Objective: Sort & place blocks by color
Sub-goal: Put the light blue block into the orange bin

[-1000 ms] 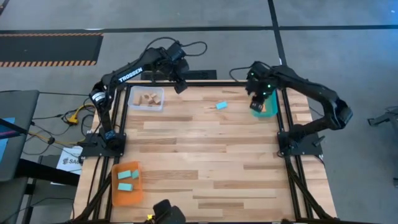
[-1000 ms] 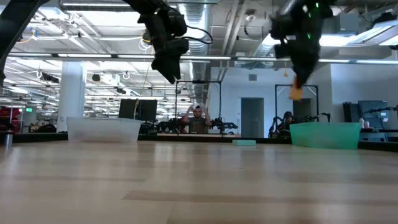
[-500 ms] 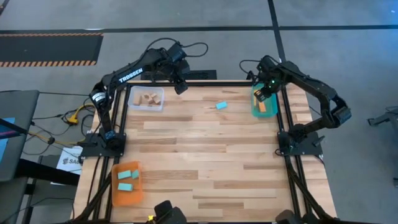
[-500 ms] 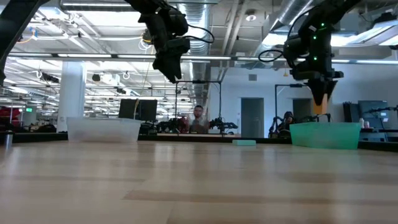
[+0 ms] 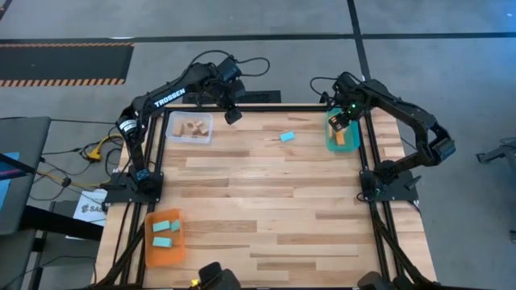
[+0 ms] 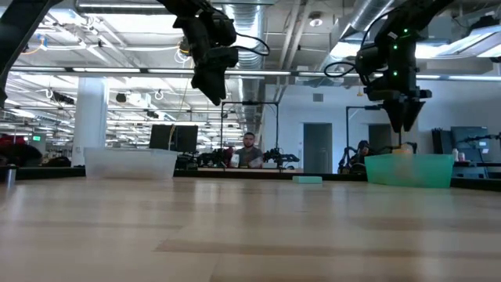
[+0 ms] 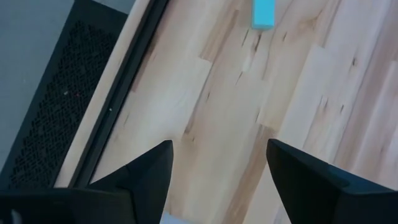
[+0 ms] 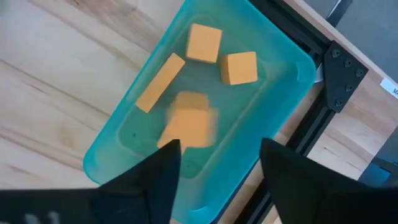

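Observation:
My right gripper (image 8: 217, 155) hangs open over the teal tray (image 8: 124, 134) at the table's far right corner. Several orange blocks lie in that tray. One of them (image 8: 189, 124) shows blurred just below the open fingers, and in the low view (image 6: 403, 149) it is at the tray's rim. My left gripper (image 7: 219, 149) is open and raised above the table's far edge (image 5: 232, 113). A light blue block (image 5: 286, 137) lies flat on the table between the two arms and also shows in the left wrist view (image 7: 263, 14).
A clear tray (image 5: 191, 127) with tan wood blocks sits at the far left. An orange tray (image 5: 164, 235) holding three light blue blocks sits at the near left. The black frame rail (image 8: 311, 118) runs beside the teal tray. Bare wood (image 5: 274, 201) fills the table's middle.
My right gripper, shut on an orange block a second ago, came down over the teal tray, then opened and let the block go. The block has dropped from the fingers into the tray. My left arm stayed still.

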`<state>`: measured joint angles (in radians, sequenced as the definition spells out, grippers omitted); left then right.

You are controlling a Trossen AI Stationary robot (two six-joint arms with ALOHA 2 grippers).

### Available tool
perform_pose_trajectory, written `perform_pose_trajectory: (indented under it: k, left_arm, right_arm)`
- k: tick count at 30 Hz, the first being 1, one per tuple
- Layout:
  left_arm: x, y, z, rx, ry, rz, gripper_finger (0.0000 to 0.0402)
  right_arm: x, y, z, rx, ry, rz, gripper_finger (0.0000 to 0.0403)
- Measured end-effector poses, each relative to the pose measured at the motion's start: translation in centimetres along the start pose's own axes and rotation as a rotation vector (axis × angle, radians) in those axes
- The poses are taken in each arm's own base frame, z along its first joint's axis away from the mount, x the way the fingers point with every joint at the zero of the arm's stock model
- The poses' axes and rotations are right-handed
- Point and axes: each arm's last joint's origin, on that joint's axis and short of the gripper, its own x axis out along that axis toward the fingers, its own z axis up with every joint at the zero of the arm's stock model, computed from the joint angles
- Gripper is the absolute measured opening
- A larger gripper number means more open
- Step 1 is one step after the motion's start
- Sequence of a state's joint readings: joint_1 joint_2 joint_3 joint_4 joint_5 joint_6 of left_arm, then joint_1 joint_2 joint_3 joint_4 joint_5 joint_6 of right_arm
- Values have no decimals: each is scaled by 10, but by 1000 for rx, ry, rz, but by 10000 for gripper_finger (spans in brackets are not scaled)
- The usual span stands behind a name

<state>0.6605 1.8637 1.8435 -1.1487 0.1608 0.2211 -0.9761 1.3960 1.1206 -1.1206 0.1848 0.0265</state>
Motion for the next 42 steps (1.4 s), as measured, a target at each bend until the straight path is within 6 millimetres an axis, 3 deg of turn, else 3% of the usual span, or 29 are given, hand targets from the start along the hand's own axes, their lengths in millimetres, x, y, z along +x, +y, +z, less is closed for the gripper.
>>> perform_pose_trajectory:
  k: [5,11,15,19,23,30,36,42]
  left_arm:
    - [0,0,-2,-1,26,3,245]
    - [-4,-2,-12,-13,112,9,245]
    - [-19,-7,-19,-7,128,10,245]
    - [-40,-9,-29,-28,93,28,245]
    - [-55,-15,-51,-74,0,69,245]
    - [-56,-34,-99,-179,-67,70,245]
    - [-48,-49,-126,-248,-97,47,245]
    - [-34,-62,-135,-222,-134,20,245]
  right_arm:
    - [0,0,1,2,-8,1,262]
    - [-13,9,11,51,-95,86,265]
    - [-29,32,25,31,-260,191,265]
    - [-35,71,34,-298,-403,311,265]
    - [-20,104,40,-650,-427,389,265]
    - [30,132,50,-1038,-319,391,265]
    - [55,155,76,-1093,-236,400,265]
    - [68,170,103,-1175,-198,315,265]
